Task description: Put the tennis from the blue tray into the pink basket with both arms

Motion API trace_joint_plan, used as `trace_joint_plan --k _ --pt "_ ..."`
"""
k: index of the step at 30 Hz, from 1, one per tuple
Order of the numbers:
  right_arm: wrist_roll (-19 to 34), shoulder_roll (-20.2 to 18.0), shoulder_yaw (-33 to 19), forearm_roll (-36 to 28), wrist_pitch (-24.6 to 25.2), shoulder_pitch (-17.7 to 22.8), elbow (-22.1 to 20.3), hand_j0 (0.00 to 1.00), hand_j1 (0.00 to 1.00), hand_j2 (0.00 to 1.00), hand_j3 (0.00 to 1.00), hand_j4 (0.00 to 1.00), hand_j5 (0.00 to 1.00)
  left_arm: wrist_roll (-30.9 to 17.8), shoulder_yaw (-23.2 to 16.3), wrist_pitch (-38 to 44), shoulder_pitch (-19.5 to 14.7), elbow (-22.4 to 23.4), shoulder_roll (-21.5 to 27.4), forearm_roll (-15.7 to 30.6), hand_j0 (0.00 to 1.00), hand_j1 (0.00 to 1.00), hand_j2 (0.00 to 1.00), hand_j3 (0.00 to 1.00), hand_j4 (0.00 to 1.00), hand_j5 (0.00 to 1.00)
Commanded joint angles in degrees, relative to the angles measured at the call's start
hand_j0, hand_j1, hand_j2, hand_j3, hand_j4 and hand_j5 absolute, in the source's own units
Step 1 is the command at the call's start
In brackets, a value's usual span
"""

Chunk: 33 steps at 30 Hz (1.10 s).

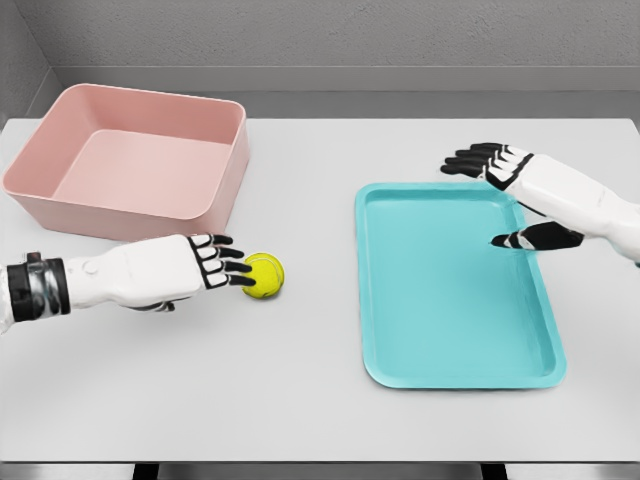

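ball: small yellow-green felt tennis ball [264, 276] is lying on white table [300, 400], between trays, probably as handover spot | left hand [205, 264]: fingers loosely extended, touching ball, not gripping | right hand [500, 170]: hovering relaxed, holding nothing, over flat turquoise plastic tray [455, 340] | pink plastic basket [215, 190]: near, nothing is blocking

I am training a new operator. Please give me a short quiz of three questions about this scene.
1. True or false: the yellow tennis ball lies inside the turquoise plastic tray.
2. Which hand is nearest the ball: A) left hand B) right hand?
3. Fill in: the pink rectangular plastic basket holds ____ balls.

Key: 1 false, it lies on the white table; 2 A; 3 no.
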Motion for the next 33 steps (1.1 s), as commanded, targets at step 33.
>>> trace_joint_plan --k 33 --pt "0.2 -0.4 -1.4 -0.2 0.2 0.4 4.8 1.00 1.00 1.00 1.00 1.00 1.00 -1.2 -13.0 0.1 -14.2 10.7 -10.9 0.7 1.00 1.00 1.00 1.00 1.00 1.00"
